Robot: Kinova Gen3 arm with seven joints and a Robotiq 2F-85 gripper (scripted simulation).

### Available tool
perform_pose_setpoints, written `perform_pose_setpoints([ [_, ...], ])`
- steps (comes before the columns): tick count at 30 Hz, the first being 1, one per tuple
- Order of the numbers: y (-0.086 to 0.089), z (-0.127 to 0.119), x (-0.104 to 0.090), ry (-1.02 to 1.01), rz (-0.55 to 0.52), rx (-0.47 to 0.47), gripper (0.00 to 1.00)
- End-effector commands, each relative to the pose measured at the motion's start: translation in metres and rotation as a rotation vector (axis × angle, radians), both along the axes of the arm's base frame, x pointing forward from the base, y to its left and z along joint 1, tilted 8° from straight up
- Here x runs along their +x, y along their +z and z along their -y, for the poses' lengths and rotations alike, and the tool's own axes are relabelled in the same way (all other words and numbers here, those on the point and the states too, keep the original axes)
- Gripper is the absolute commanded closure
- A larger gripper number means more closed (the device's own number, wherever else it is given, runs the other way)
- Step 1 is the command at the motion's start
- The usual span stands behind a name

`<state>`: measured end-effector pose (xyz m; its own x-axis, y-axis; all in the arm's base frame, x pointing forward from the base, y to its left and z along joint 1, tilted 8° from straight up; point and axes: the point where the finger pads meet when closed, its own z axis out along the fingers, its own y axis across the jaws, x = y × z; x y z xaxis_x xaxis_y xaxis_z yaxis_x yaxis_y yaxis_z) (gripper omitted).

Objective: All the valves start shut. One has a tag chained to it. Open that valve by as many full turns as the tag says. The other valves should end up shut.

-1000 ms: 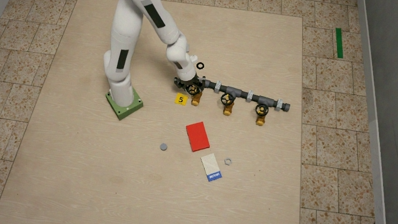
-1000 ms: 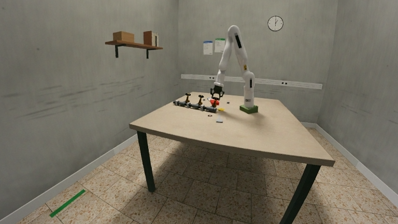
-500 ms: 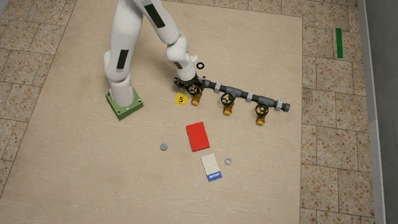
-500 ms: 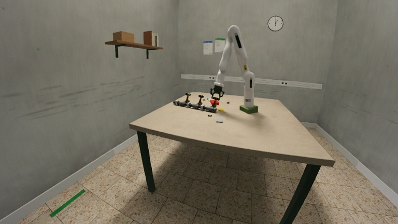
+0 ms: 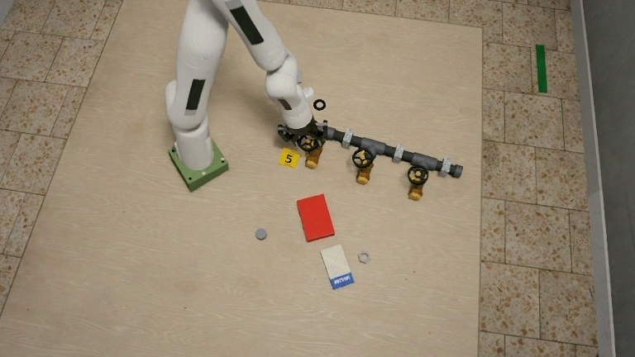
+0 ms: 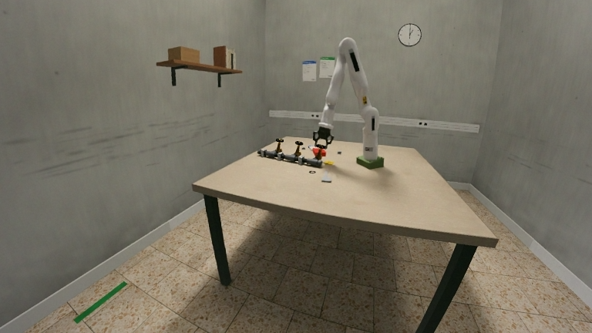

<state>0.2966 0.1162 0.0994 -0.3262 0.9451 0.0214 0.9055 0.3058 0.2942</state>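
A grey pipe lies on the wooden table and carries three brass valves with black handwheels. A yellow tag marked "5" lies next to the left valve. The middle valve and the right valve stand free. My gripper points down right over the left valve's handwheel. Its fingers are partly closed and stand on either side of the wheel; I cannot see them pressing on it. In the exterior view the gripper hangs over the pipe's near end, with the tag beside it.
A black ring lies just behind the pipe's left end. A red block, a white card with a blue band, a grey disc and a grey nut lie in front. My green base stands at the left.
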Motion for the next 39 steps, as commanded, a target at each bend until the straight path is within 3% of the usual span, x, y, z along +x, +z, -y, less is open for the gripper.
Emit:
perform_pose_setpoints([
  [1, 0.0002, -0.0001, 0.0003, 0.007, 0.001, -0.001, 0.36],
  [18, 0.0002, -0.0001, 0.0003, 0.469, 0.057, -0.133, 0.36],
  [33, 0.0002, -0.0001, 0.0003, 1.308, 0.159, -0.371, 0.36],
  [35, 0.0002, -0.0001, 0.0003, 1.308, 0.159, -0.371, 0.36],
  [39, 0.0002, -0.0001, 0.0003, 1.545, 0.187, -0.439, 0.36],
])
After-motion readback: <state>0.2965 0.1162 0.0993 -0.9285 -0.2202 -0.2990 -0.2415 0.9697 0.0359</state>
